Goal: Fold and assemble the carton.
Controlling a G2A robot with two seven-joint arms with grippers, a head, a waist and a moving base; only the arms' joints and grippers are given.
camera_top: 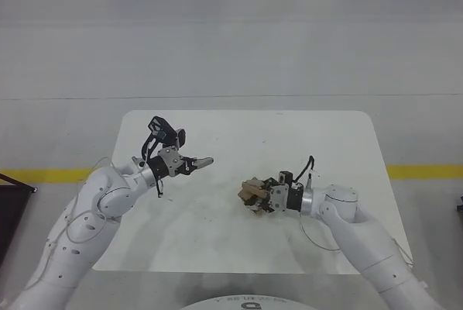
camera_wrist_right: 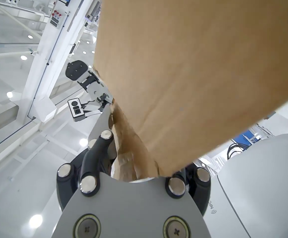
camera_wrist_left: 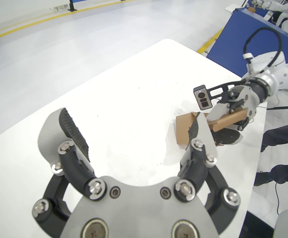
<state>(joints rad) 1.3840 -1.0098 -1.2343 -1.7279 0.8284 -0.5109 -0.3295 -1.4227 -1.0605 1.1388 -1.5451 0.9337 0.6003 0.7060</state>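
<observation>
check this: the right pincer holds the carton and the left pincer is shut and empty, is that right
No: the left pincer is empty but open, its jaws spread wide, as the left wrist view shows. The right pincer does hold the carton.

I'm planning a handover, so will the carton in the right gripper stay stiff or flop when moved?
Probably light: the right gripper alone holds the carton by one end. Likely a bit floppy, since its panels look thin and one edge by the gripper is crumpled. A hard squeeze could crease it further.
</observation>
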